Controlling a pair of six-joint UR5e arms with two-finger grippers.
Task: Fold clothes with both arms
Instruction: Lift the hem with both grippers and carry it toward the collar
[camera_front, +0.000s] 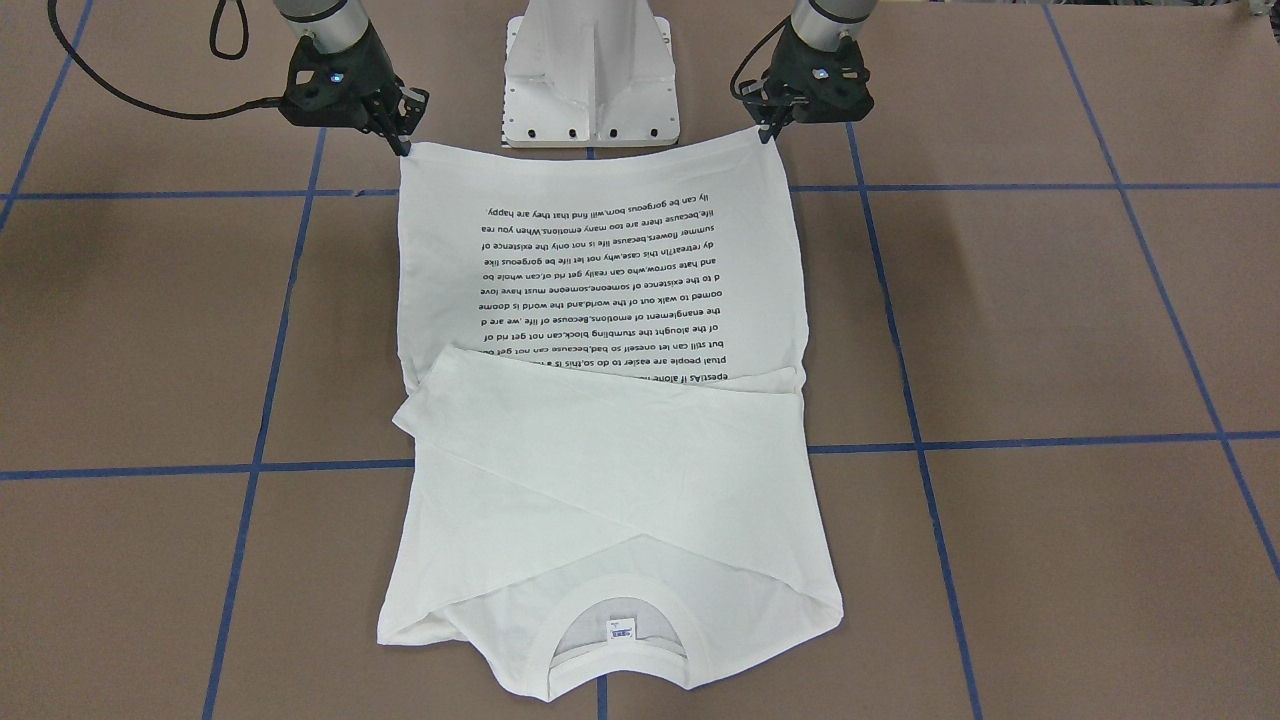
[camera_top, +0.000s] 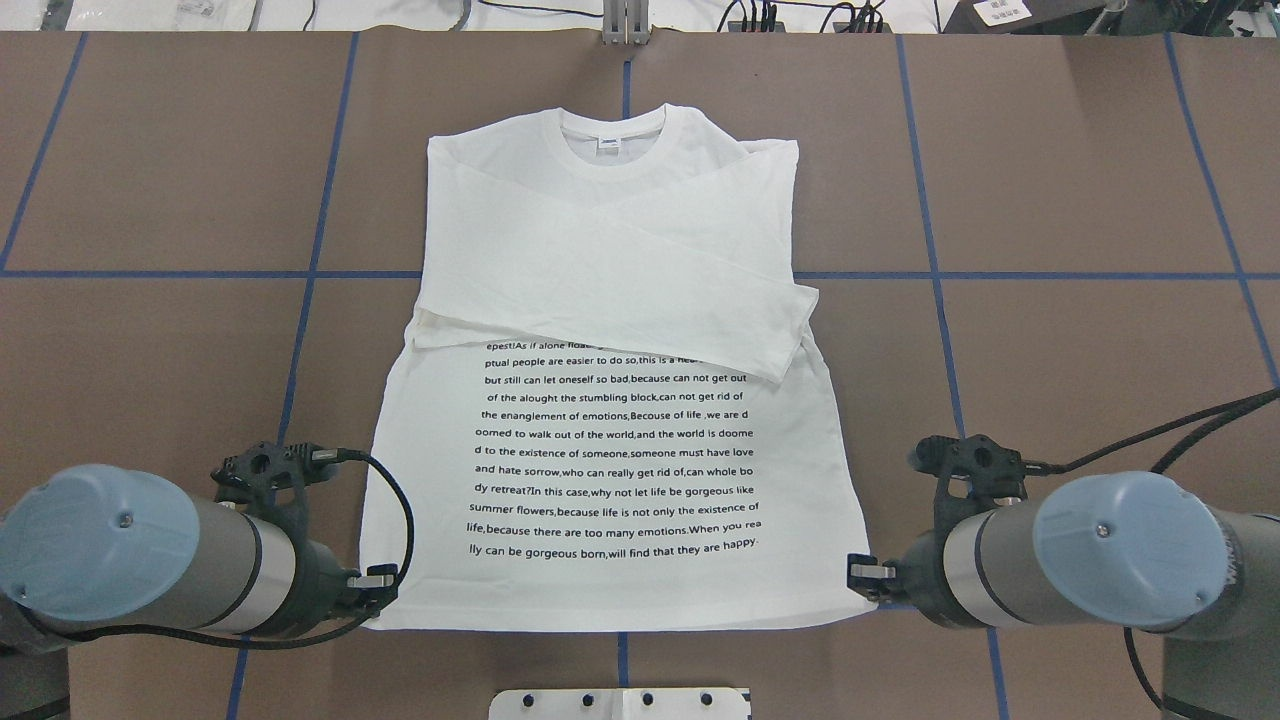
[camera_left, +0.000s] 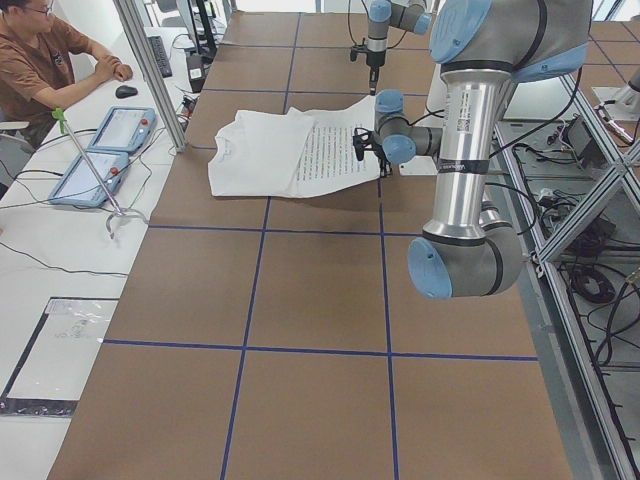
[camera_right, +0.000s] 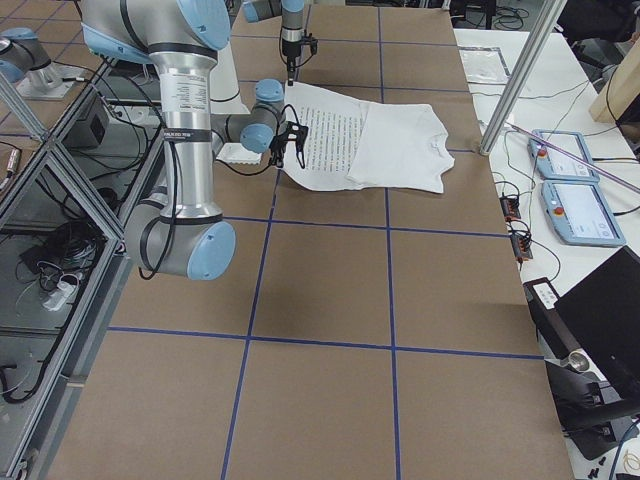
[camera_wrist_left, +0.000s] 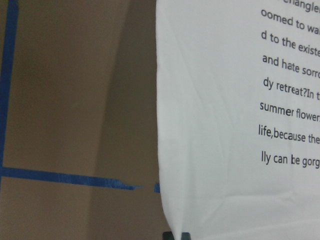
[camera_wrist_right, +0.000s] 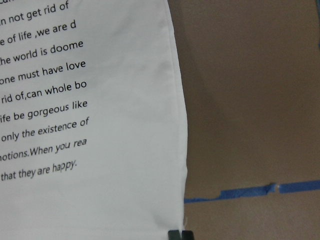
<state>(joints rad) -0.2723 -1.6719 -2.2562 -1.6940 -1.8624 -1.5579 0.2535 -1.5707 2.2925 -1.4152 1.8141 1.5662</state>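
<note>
The white long-sleeved shirt is held up by its hem above the brown table, its collar end resting on it, with its black text block facing up. Both sleeves are folded across the chest, and the collar is on the far side from the robot. My left gripper is shut on the hem corner on its side, as the left wrist view shows. My right gripper is shut on the opposite hem corner, its tips pinched together. A wide shadow beside the cloth suggests the hem hangs slightly above the table.
The white pedestal stands between the arm bases, just behind the hem. Blue tape lines grid the table. A person sits at a side desk with two teach pendants. Black cables trail from the wrists.
</note>
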